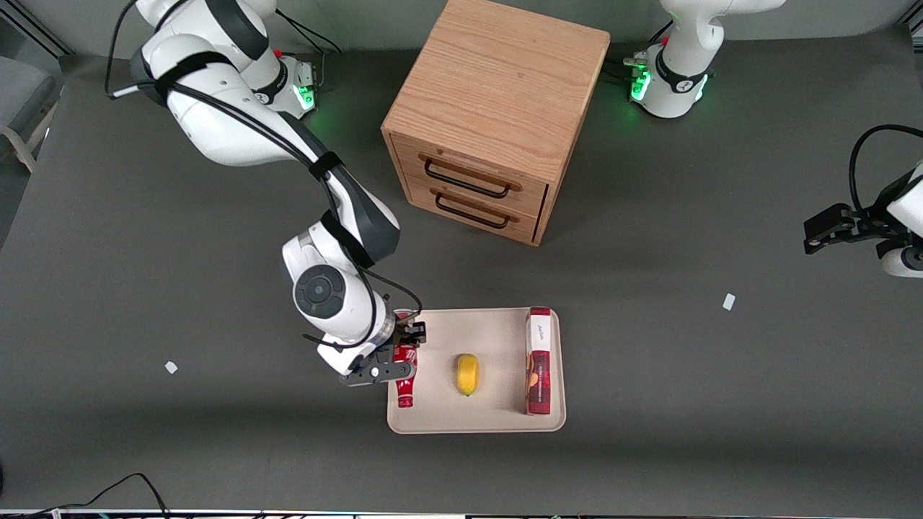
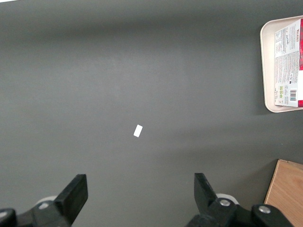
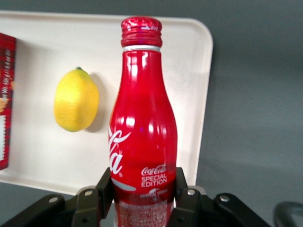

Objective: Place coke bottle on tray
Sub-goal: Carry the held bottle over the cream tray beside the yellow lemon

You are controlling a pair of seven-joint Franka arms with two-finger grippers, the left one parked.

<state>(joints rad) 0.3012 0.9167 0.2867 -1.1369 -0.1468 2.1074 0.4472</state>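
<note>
The coke bottle is red with white script and a red cap. It lies lengthwise over the beige tray, along the tray edge toward the working arm's end, with its cap pointing to the front camera. My gripper is shut on the coke bottle's lower body, with a black finger pressed against each side. The bottle hangs above the tray, clear of it.
A yellow lemon lies mid-tray. A red-and-white box lies along the tray's edge toward the parked arm. The wooden drawer cabinet stands farther from the front camera. Small white scraps lie on the grey table.
</note>
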